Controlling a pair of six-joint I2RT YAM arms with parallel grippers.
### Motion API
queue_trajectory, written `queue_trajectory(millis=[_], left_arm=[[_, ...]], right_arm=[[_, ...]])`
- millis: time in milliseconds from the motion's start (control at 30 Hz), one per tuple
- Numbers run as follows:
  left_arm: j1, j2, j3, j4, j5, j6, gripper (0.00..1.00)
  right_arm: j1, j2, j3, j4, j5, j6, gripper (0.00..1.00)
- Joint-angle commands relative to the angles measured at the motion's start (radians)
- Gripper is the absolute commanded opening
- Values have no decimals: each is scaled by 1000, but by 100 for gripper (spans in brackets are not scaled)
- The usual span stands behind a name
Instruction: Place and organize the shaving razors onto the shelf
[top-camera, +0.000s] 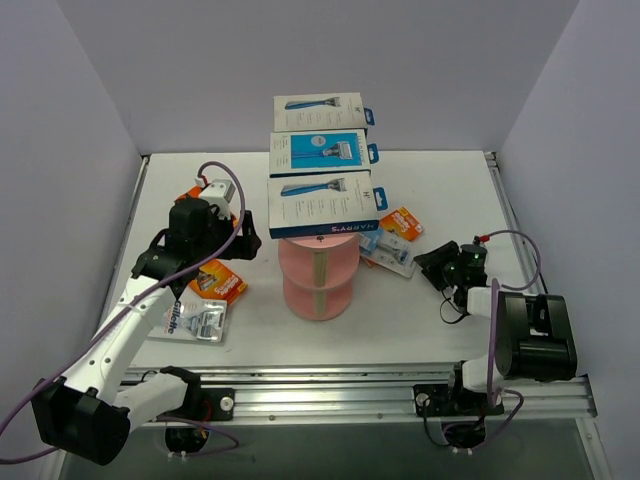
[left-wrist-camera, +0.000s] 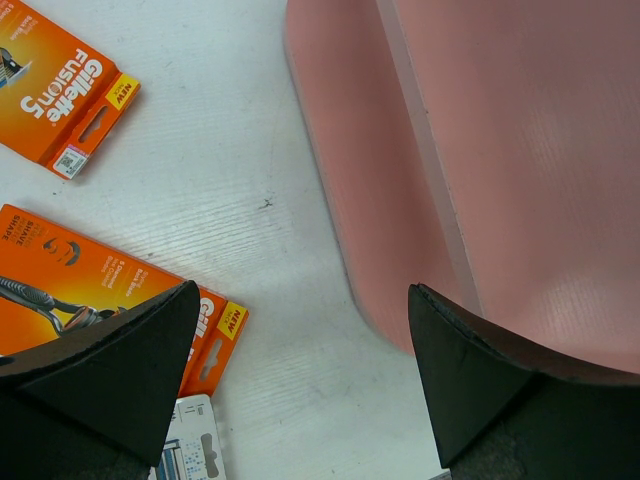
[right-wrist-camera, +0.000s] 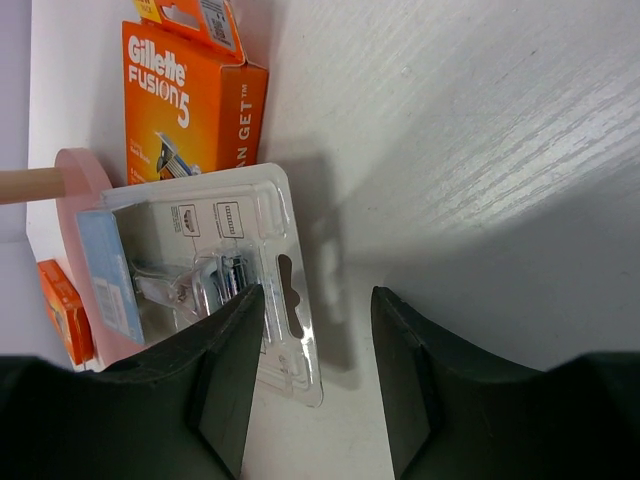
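The pink shelf stands mid-table with three white-and-blue Harry's boxes laid in a row on its top tier. Left of it, my left gripper hovers open over bare table. The left wrist view shows the shelf at right and orange razor packs at left. My right gripper is closing, low over the table right of the shelf. A clear blister pack lies by its left finger, with its edge reaching into the gap. An orange Gillette box stands beyond the pack.
An orange pack and a Gillette blister pack lie on the table under the left arm. Another orange pack lies behind the left gripper. White walls close in the table on three sides. A metal rail runs along the near edge.
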Motion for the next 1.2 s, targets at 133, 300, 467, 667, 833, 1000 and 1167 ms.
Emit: queue_trajectory(millis=[133, 300, 467, 667, 833, 1000, 1167], left_arm=[[-7, 6, 52, 12, 11, 15, 94], [-7, 11, 53, 12, 11, 15, 94], [-7, 12, 53, 12, 11, 15, 94], [-7, 15, 55, 12, 11, 17, 94], [-7, 17, 55, 10, 11, 17, 94], [-7, 18, 55, 9, 11, 17, 94], [-7, 18, 55, 10, 11, 17, 94]], right_arm=[[-3, 26, -40, 157, -46, 44, 41], [-2, 60, -36, 194, -57, 54, 39], [-2, 80, -30, 213, -64, 62, 37], [0, 118, -39, 269, -84, 85, 34], [0, 149, -50, 325, -98, 103, 32], [0, 157, -54, 340, -98, 114, 28], [0, 146, -51, 342, -100, 122, 18]])
